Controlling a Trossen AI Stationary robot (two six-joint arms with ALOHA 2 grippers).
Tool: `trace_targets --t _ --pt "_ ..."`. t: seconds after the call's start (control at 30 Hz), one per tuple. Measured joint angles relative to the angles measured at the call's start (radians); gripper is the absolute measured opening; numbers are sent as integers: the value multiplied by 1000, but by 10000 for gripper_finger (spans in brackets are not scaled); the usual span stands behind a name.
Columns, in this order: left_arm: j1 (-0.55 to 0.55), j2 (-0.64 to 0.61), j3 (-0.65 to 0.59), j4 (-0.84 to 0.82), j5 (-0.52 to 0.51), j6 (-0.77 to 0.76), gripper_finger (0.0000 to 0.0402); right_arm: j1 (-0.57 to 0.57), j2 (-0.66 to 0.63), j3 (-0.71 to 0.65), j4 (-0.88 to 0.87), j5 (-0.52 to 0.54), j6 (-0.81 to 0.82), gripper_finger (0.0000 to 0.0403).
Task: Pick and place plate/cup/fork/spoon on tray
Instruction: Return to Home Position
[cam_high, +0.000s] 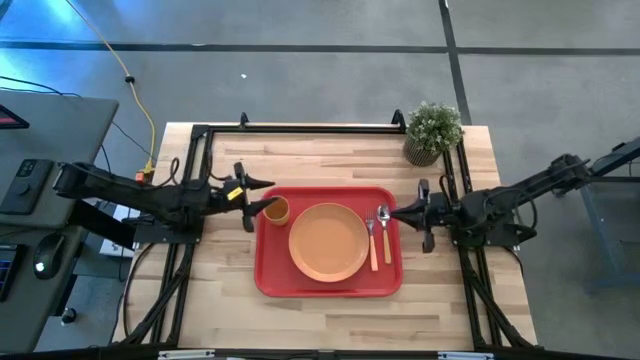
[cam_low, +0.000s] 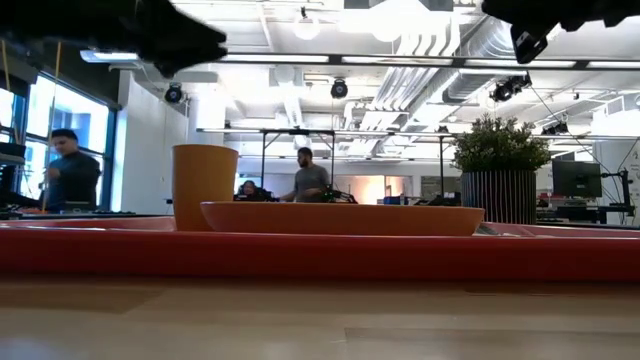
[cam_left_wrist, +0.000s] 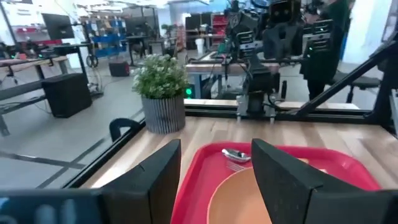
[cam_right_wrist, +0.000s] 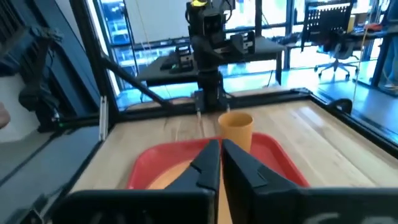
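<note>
The red tray (cam_high: 270, 280) lies at the table's middle. On it rest the orange plate (cam_high: 328, 241), the small orange cup (cam_high: 277, 210) at the far left corner, and the fork (cam_high: 371, 243) and spoon (cam_high: 384, 228) side by side right of the plate. My left gripper (cam_high: 256, 198) is open, above the tray's left edge beside the cup, holding nothing. My right gripper (cam_high: 397, 213) is shut and empty, just right of the spoon's bowl. In the low view the cup (cam_low: 205, 187) stands upright behind the plate (cam_low: 340, 217).
A potted green plant (cam_high: 433, 131) stands at the table's far right corner. A black frame rail (cam_high: 300, 128) runs along the far edge and both sides. People show in the room beyond the table (cam_low: 70, 170).
</note>
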Motion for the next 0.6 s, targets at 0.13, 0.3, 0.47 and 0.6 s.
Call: trace_targets --t 0.13,0.3,0.47,0.6 --pt "19 -16 -96 72 -5 -27 159 0 -37 0 -92 13 -8 10" --pt "21 -55 -158 78 4 -70 90 27 -47 -58 -72 -4 -20 4" --pt "23 -102 -207 87 22 -45 10 46 -71 -167 87 -1 -53 1" --pt "38 -150 -235 94 24 -40 11 46 -149 -227 111 -4 -57 0"
